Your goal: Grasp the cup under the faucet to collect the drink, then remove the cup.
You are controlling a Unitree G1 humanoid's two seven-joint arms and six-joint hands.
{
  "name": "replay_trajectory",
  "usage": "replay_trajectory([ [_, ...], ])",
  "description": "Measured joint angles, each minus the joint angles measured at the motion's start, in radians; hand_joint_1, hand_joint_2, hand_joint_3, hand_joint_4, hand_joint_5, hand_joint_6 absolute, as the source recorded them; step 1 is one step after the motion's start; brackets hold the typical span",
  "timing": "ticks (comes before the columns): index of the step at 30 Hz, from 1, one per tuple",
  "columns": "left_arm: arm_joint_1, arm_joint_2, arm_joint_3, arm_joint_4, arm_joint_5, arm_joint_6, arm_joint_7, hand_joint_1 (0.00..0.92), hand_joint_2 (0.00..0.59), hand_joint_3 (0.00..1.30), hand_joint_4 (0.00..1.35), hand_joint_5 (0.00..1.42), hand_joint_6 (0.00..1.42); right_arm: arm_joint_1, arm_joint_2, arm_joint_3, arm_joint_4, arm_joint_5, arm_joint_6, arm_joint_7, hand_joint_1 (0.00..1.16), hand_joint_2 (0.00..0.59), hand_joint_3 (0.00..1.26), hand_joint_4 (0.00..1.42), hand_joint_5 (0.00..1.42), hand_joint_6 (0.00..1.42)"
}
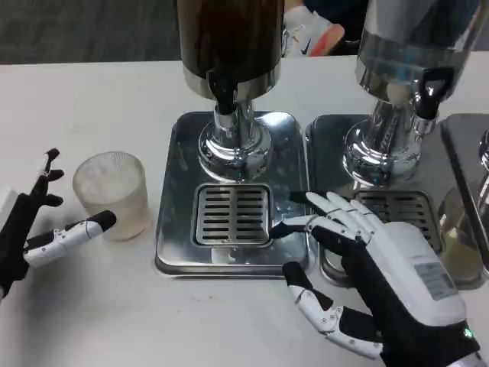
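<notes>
The right hand (374, 283) is showing a glossy white back carrying a small grey label, with a black palm and wrist beneath and a tiny green light glowing near the wrist. Its fingers are wearing white segments over black joints. The left hand (34, 225) is showing mostly black, one finger sheathed in white with a black tip.
</notes>
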State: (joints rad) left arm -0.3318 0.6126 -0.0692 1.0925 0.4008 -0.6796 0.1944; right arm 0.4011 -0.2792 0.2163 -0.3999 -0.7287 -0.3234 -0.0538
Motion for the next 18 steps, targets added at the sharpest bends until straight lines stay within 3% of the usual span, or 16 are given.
replay_trajectory([
  [18, -0.098, -0.003, -0.041, 0.079, 0.000, 0.020, -0.038, 0.208, 0.007, 0.08, 0.18, 0.37, 0.31, -0.001, 0.005, 0.009, -0.003, 0.014, 0.001, 0.000, 0.43, 0.499, 0.43, 0.14, 0.12, 0.08],
])
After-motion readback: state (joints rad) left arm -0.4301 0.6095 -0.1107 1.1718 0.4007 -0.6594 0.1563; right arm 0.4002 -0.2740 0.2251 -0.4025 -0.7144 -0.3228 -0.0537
